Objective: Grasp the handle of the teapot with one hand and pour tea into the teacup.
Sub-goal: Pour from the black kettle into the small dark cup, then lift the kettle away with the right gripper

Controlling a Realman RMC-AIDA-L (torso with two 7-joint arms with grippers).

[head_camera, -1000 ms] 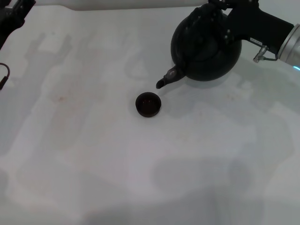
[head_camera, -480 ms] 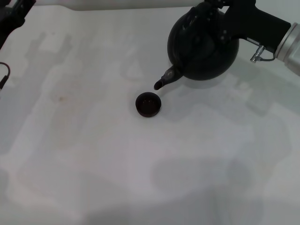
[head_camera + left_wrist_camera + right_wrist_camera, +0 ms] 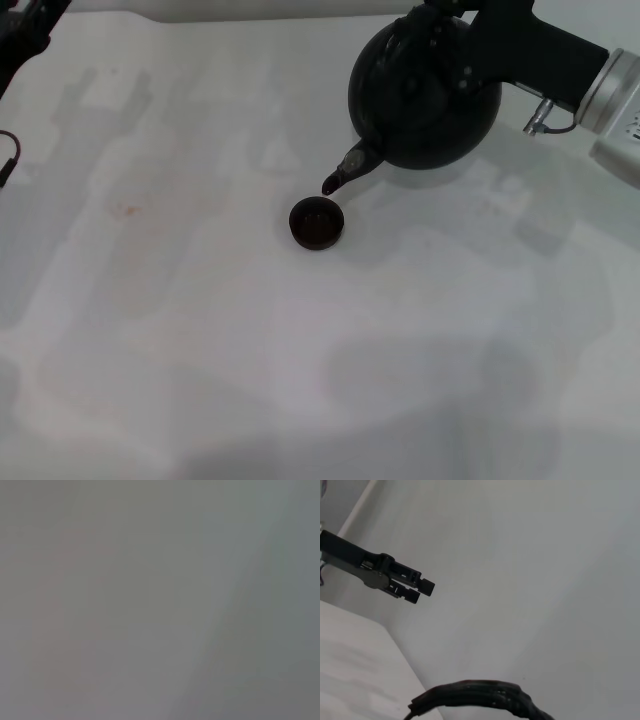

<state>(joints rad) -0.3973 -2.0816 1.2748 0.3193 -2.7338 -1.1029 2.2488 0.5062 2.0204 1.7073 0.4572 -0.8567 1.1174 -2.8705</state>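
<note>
The black teapot (image 3: 424, 95) hangs in the air at the back right, tilted, its short grey-tipped spout (image 3: 340, 177) pointing down and left. The spout tip is just behind and slightly right of the tiny dark teacup (image 3: 317, 222), which stands on the white table (image 3: 200, 330). My right gripper (image 3: 462, 20) is shut on the teapot's handle at the top of the pot. The ribbed black handle shows in the right wrist view (image 3: 480, 694). My left gripper (image 3: 25, 25) is parked at the far left back corner; it also shows in the right wrist view (image 3: 422, 590), fingers open and empty.
A faint brownish stain (image 3: 125, 209) marks the table left of the cup. A dark cable loop (image 3: 8, 158) sits at the left edge. The left wrist view shows only a blank grey surface.
The right gripper has carried the teapot a little to the left. The spout tip has come closer to the teacup. The cup and the left arm have not moved.
</note>
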